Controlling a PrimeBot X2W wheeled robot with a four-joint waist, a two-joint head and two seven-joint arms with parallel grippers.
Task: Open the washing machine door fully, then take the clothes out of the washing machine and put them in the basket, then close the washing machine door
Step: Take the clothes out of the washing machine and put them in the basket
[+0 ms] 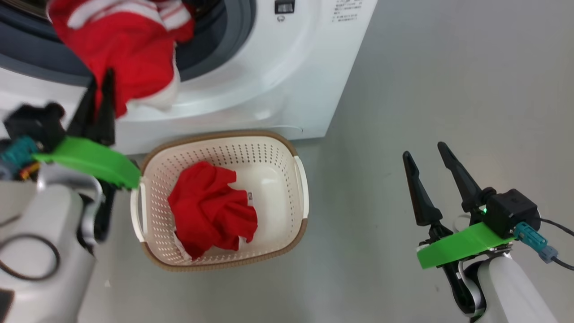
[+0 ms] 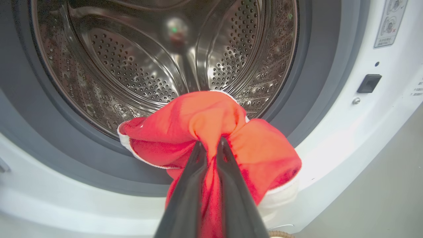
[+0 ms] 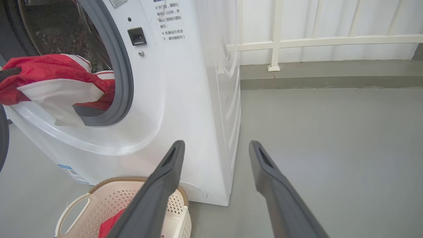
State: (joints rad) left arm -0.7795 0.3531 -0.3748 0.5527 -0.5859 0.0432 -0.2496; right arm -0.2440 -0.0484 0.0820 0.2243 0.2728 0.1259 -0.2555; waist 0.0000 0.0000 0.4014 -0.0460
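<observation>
The washing machine [image 1: 278, 80] stands with its round opening uncovered and its steel drum [image 2: 148, 66] bare inside. One of the red and white clothes [image 1: 121, 49] hangs out over the grey rubber ring [image 2: 307, 82]. My left gripper [image 1: 102, 78] is shut on this garment [image 2: 205, 115] at the drum's mouth. The cream basket [image 1: 287, 148] sits on the floor right below the opening, with a second red garment [image 1: 210, 211] bunched in it. Off to the right, over bare floor, my right gripper [image 1: 423, 150] is open and holds nothing. A dark curved sliver [image 3: 2, 138] at the left edge may be the washing machine door.
Grey floor [image 1: 448, 89] stretches to the right of the machine. A white railing [image 3: 277, 43] and a low kerb [image 3: 330, 76] run along the wall behind. The basket [image 3: 99, 198] lies just left of my right gripper [image 3: 216, 143].
</observation>
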